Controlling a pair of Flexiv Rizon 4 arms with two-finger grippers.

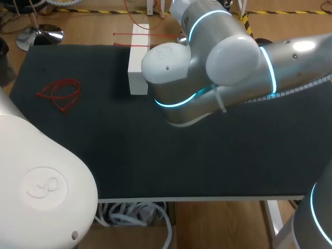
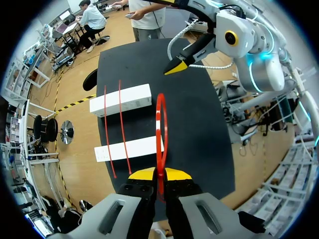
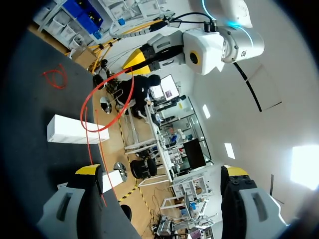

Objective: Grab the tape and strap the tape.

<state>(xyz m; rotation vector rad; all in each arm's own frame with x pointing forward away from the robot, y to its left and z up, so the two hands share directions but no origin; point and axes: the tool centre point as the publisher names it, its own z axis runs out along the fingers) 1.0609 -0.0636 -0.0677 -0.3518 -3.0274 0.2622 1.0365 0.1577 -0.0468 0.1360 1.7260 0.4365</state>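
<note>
One red tape loop [image 2: 158, 134] is pinched in the left gripper [image 2: 160, 174], above the dark table [image 2: 199, 129].

Both yellow fingers are clenched on the loop's lower end, and it stands edge-on over the matte black surface. Two white blocks [image 2: 121, 99] [image 2: 128, 148] lie beside it at the table's edge, with two thin red strips [image 2: 106, 107] draped across both. The right gripper [image 3: 162, 171] has its fingers spread wide, grasping nothing, with the loop ahead of it. On the table's left side lies a tangle of red strips [image 1: 59, 95], well apart from the blocks.
</note>
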